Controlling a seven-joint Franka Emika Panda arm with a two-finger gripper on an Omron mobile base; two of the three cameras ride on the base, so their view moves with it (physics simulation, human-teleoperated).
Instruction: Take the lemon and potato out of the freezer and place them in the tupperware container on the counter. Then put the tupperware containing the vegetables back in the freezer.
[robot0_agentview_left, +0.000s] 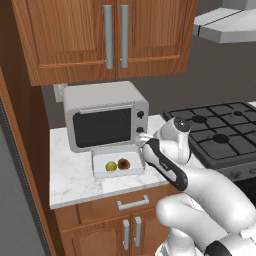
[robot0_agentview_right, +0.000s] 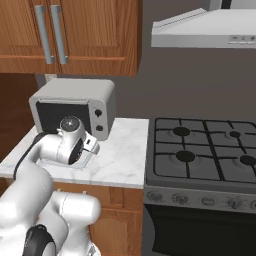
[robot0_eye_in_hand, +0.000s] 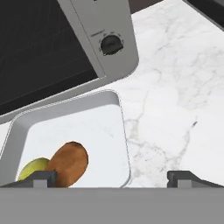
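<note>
Hand view: tupperware container (robot0_eye_in_hand: 124, 131) sits on the counter (robot0_eye_in_hand: 175, 109) just in front of the microwave (robot0_eye_in_hand: 94, 39), lemon (robot0_eye_in_hand: 33, 168) and potato (robot0_eye_in_hand: 68, 162) touching inside. Likely light, stiff, slick; contents may roll, so pinch a wall and keep it level. Gripper (robot0_eye_in_hand: 111, 179) fingers spread apart, holding nothing.

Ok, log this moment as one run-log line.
stage: produce loaded | lemon and potato in tupperware on counter | tool open, empty, over tupperware's edge | next: grasp tupperware
</note>
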